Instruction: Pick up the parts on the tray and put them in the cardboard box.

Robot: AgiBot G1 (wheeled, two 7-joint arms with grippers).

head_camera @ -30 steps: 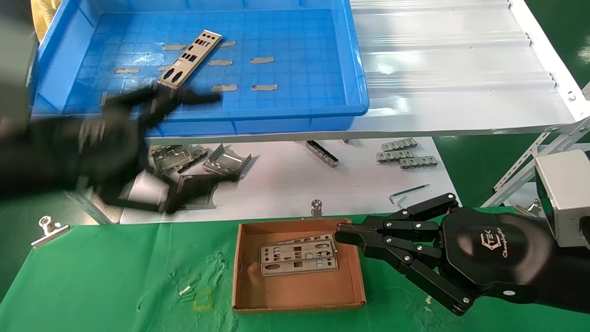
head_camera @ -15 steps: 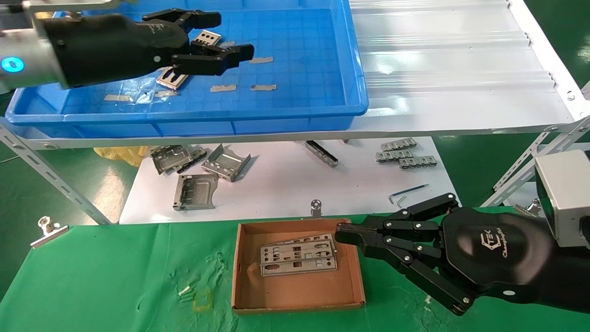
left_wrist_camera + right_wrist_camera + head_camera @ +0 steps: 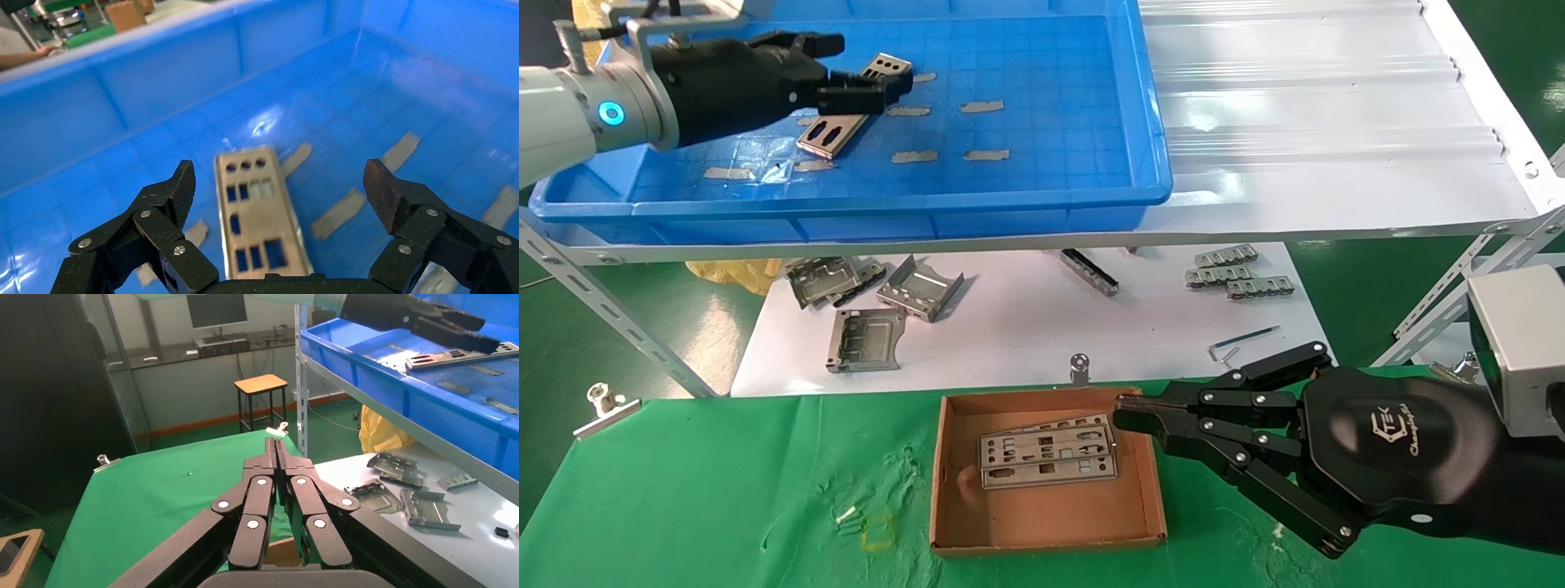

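One silver part [image 3: 832,132] lies slanted on the gridded floor of the blue tray [image 3: 1050,122]. My left gripper [image 3: 870,64] is open and hovers just above it, one finger on each side of it and not touching. In the left wrist view the part [image 3: 257,214] lies between the spread fingers of the left gripper [image 3: 280,184]. Three more parts [image 3: 1046,461] lie stacked in the cardboard box [image 3: 1042,523]. My right gripper [image 3: 1124,416] is shut and empty at the box's right rim.
Grey tape scraps [image 3: 985,106] dot the tray floor. Folded grey brackets [image 3: 870,302], notched strips [image 3: 1238,278] and a hex key [image 3: 1242,343] lie on the white sheet below the shelf. Metal clips [image 3: 601,408] hold the green cloth.
My left arm moved forward from in front of the tray into the tray, then drew back a little to the left over the part. The right arm has not moved.
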